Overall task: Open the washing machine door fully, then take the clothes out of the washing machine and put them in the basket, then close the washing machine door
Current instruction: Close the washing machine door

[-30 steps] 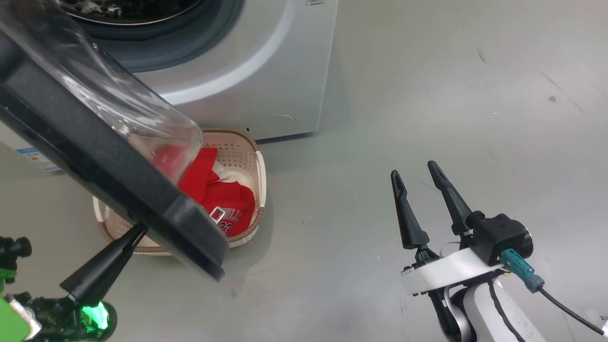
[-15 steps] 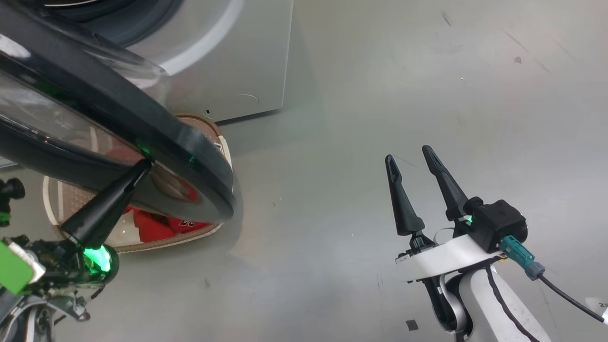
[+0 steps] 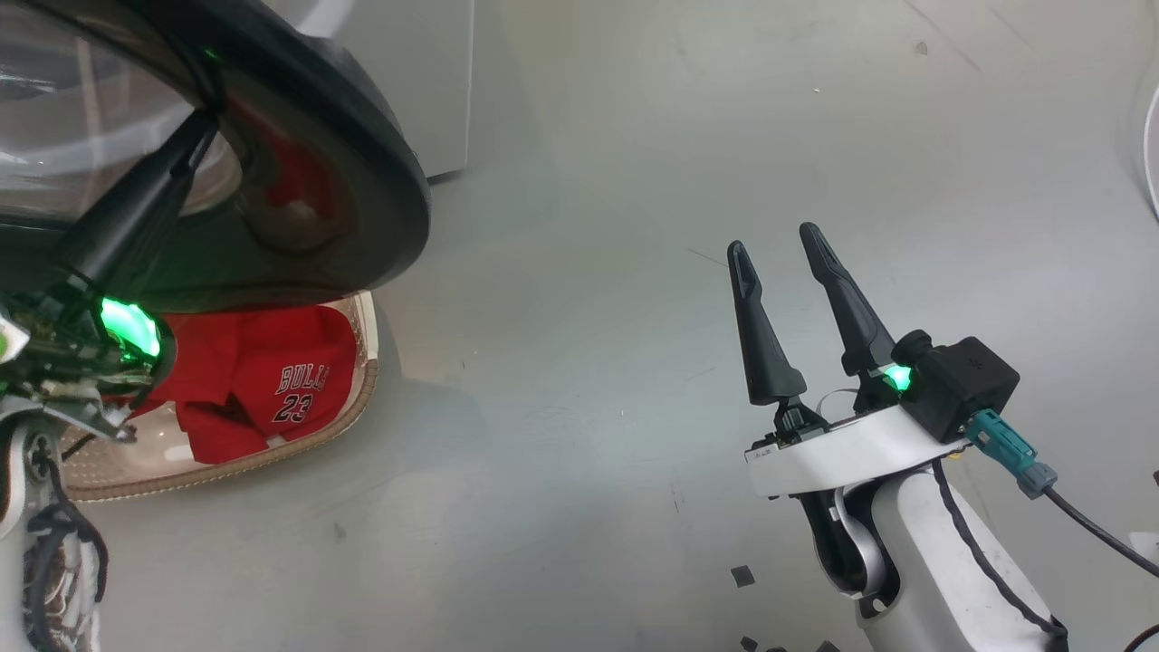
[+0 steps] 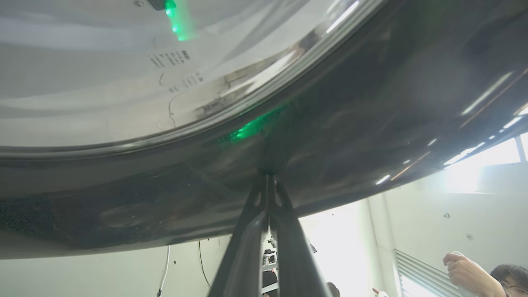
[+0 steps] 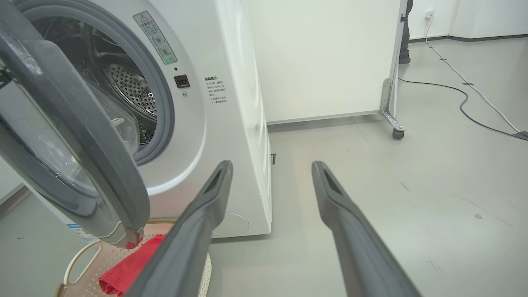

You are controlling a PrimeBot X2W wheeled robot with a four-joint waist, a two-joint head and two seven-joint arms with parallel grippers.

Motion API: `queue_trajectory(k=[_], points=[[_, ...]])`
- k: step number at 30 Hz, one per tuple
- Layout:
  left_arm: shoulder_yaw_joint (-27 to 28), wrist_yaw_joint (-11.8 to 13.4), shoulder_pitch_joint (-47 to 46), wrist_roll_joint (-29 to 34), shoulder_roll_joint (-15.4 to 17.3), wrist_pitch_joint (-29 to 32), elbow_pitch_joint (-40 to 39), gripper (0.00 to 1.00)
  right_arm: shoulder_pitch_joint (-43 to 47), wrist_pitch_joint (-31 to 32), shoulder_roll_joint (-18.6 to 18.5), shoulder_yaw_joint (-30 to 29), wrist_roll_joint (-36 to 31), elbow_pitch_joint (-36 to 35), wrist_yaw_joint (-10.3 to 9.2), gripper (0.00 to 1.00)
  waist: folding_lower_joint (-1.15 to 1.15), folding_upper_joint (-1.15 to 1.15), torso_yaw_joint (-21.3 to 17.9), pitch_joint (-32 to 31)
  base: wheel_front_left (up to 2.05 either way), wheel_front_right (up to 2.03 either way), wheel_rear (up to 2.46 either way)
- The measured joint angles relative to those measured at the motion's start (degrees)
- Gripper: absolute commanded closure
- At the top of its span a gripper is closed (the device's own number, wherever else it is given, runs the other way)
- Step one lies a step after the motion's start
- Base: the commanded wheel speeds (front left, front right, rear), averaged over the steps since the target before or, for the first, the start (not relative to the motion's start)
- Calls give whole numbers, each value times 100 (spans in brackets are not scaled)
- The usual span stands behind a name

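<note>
Swung round since a second ago, the washing machine door [image 3: 362,163] now turns its glossy outer face to the left gripper [image 3: 201,131], where its glass bowl and inner rim faced the head camera before; that camera has shifted too. This gripper's two fingers are pressed together and hold nothing, with their joined tip set against the door's black ring just outside the window [image 3: 72,136]. Beyond the tip, behind the door, stands the washing machine [image 5: 231,123]. In the right wrist view the door is ajar, and what shows of the steel drum [image 5: 132,88] looks empty. Under the door, close by the gripper's wrist, the basket [image 3: 272,448] holds the clothes [image 3: 272,362], jersey lettering up. Well off to its right, the right gripper [image 3: 771,235] hangs spread and empty over the floor [image 3: 589,362]. Opening and unloading look done; only the rest of the door's swing to the latch seems left
</note>
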Motion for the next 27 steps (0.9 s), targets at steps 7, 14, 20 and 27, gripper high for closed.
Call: queue_trajectory(k=[7, 14, 20, 27], points=[[-96, 199, -756, 294, 47, -183, 407, 100, -85, -21, 3, 65, 156, -47, -57, 0, 0, 0, -201, 143, 0, 0, 0], [-208, 256, -1413, 648, 57, -456, 991, 100, -133, -22, 15, 127, 212, -62, -100, 0, 0, 0, -349, 222, 0, 0, 0], [-244, 304, -1868, 947, -1, -782, 1513, 100, -171, -22, 18, 163, 236, -59, -142, 0, 0, 0, -402, 231, 0, 0, 0], [-288, 293, -2138, 1100, -99, -990, 2051, 100, -226, -23, 19, 198, 271, -19, -153, 0, 0, 0, -466, 162, 0, 0, 0]])
